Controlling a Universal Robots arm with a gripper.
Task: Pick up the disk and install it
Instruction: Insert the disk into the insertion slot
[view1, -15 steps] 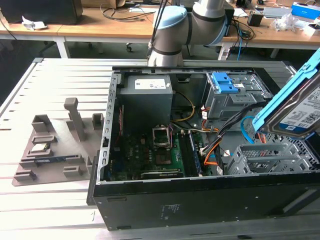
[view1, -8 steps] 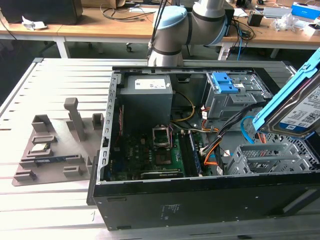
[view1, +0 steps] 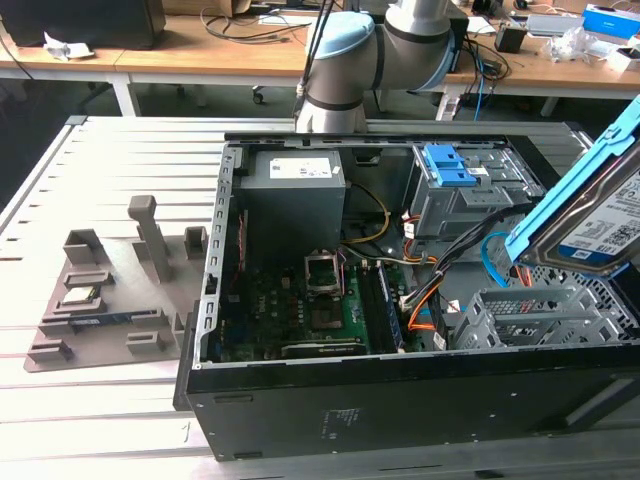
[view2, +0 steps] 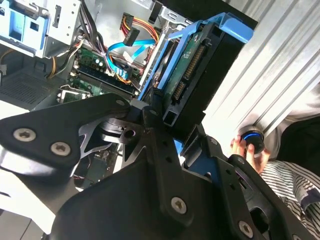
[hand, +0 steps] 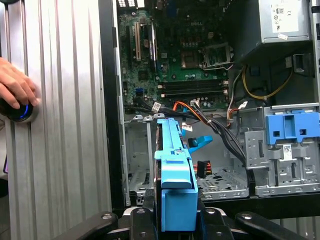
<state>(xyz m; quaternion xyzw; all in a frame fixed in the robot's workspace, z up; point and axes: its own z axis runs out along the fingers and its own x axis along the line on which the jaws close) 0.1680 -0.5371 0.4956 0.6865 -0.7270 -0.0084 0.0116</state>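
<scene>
While the black claw (view2: 170, 122) is clamped shut on the flat silver metal disk (view1: 600, 215) in its bright blue plastic carrier frame, that disk hangs tilted above the open black computer case (view1: 400, 420), at the exterior view's right. Pick-up done, install not: the perforated grey metal drive cage (view1: 520, 320) below looks unfilled. Tight quarters, I'd say, with cage walls flanking and orange and black cables (view1: 428, 298) just beside. A person's hand (hand: 15, 87) rests on a blue-lit button (hand: 20, 111) on the ribbed aluminium table (view1: 120, 160).
</scene>
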